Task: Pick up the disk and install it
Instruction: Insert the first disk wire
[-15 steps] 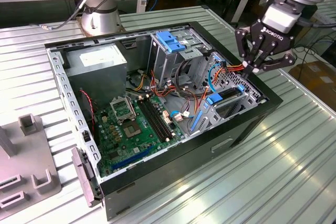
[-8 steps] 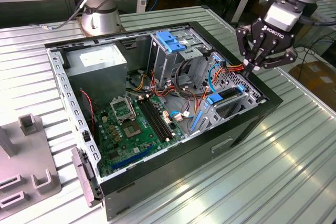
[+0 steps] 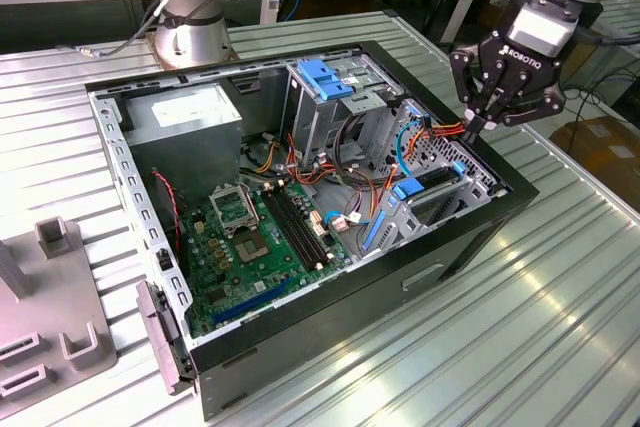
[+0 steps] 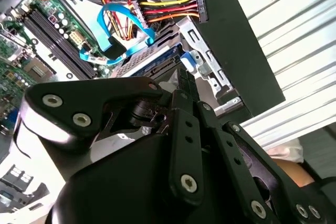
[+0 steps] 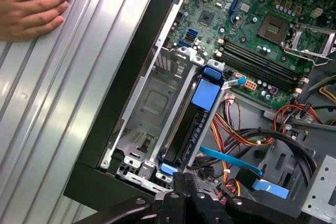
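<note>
The disk [image 3: 432, 185] is a dark drive with blue rails. It lies in a slot of the metal drive cage [image 3: 440, 152] at the case's corner on the exterior view's right. In the first wrist view the disk [image 5: 190, 129] runs between a broad blue tab and a small blue end tab. My gripper [image 3: 469, 131] hangs just above the cage end of the disk, fingers pressed together with nothing between them. In both wrist views the gripper [image 5: 184, 183] [image 4: 185, 83] sits right by the disk's blue end tab [image 4: 189, 59].
The open black computer case [image 3: 470, 237] lies on a ribbed metal table [image 3: 560, 327]. Inside are a motherboard [image 3: 255, 237], a grey power supply [image 3: 185, 112], a blue latch piece [image 3: 325, 77] and loose cables [image 4: 168, 11]. A person's hand [image 5: 29, 6] rests on the table beside the case.
</note>
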Available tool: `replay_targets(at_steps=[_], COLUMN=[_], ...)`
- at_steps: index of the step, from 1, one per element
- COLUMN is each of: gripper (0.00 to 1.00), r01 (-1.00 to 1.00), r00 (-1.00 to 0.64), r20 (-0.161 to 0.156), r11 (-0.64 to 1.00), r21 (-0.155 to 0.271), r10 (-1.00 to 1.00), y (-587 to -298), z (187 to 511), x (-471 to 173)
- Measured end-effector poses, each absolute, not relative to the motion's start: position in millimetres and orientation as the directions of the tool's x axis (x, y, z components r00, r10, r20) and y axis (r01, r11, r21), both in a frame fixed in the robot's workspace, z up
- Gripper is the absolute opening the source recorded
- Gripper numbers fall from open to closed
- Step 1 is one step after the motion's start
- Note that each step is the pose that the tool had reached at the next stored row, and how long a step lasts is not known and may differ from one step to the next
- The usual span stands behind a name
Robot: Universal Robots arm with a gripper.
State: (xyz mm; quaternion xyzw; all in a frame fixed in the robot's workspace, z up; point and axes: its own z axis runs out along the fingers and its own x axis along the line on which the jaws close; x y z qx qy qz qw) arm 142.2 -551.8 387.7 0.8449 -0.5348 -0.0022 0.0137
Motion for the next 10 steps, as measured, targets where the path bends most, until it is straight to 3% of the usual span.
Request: replay_targets(at_steps=[10], gripper=[0.11], r01=[-0.836], r00=[0.549], r20=[0.011], r11=[-0.549], r21=[0.025], r10=[-0.836], y=[-551.0], z=[386.9], x=[152.2])
